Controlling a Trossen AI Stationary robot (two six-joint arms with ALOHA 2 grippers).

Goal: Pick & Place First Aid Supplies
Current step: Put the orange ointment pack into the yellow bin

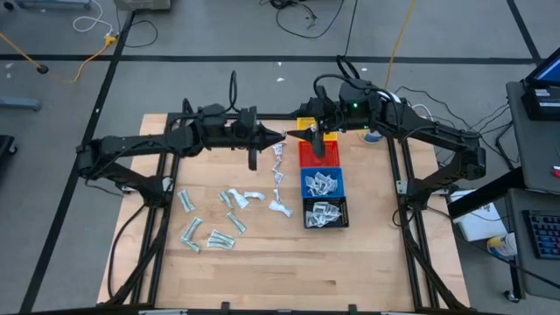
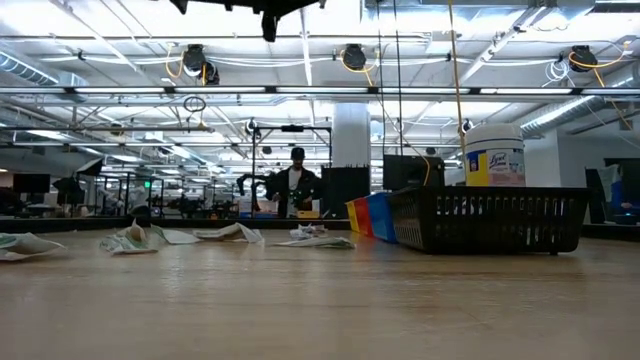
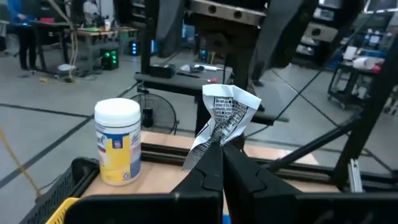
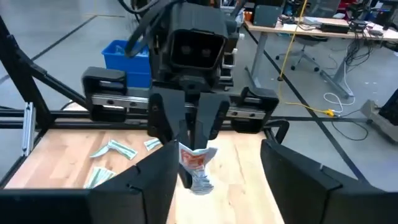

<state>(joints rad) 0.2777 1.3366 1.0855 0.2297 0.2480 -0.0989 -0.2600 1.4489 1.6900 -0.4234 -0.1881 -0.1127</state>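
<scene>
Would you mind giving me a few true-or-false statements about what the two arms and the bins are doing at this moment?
1. The left gripper is shut on a crumpled packet. True.
2. The right gripper is shut on a packet. False: its fingers stand apart and hold nothing; it faces the left gripper's packet.
3. The black bin is the bin nearest the table's front edge. True.
4. The white jar lies on its side among the loose packets. False: it stands upright beyond the bins.
5. The blue bin holds packets. True.
</scene>
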